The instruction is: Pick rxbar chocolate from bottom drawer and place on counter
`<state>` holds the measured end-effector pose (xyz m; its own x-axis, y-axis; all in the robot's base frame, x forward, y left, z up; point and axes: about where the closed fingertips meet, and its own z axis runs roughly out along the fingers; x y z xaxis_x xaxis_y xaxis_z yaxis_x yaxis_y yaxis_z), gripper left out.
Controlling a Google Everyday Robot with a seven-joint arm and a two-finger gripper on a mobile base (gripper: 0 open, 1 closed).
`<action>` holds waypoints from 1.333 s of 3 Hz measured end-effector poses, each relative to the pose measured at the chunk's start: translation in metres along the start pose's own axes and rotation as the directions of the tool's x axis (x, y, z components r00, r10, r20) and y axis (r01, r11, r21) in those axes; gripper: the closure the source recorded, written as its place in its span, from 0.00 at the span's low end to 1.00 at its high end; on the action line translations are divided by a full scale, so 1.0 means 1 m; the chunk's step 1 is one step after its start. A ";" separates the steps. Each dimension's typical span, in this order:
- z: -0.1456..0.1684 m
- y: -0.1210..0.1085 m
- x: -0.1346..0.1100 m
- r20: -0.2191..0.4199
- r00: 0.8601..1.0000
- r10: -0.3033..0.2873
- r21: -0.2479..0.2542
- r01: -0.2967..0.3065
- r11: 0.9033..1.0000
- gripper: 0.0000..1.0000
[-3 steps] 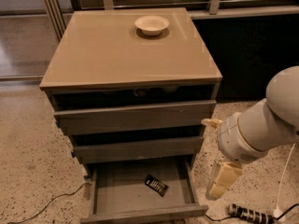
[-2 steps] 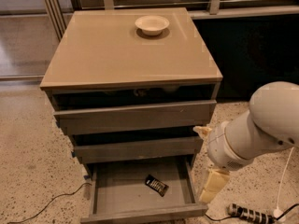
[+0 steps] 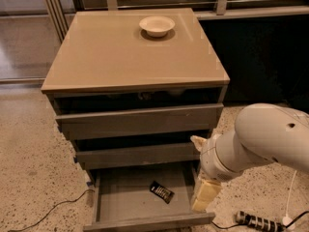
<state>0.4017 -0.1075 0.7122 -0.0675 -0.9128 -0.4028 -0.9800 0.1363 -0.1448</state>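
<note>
Now closing on its target: the robot's gripper (image 3: 199, 173), which a second ago hung out over the floor beside the cabinet, has swung in to the right-hand edge of the pulled-out bottom drawer (image 3: 145, 222), its two cream fingers spread apart with nothing between them. The rxbar chocolate (image 3: 161, 192) has not moved; it lies flat on the drawer floor to the left of the gripper and a little below it, near but not touching. The shift suggests the reach is under way and the grasp not yet begun (the bar would still have to be lifted to the counter (image 3: 120, 52), well above the gripper, where a cream bowl (image 3: 157, 25) sits toward the back). The bar itself shows as a small black rectangular wrapper with pale lines of print, turned at a slant to the drawer walls and clear of them on all sides
</note>
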 end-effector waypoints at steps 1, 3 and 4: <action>0.012 -0.001 0.003 0.008 1.000 0.028 0.005 -0.028 1.000 0.00; 0.071 -0.012 -0.008 0.048 0.995 0.092 0.042 -0.094 0.995 0.00; 0.108 -0.016 -0.010 0.050 0.993 0.104 0.072 -0.107 0.992 0.00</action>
<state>0.4387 -0.0588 0.6210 -0.1594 -0.8734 -0.4602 -0.9512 0.2606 -0.1651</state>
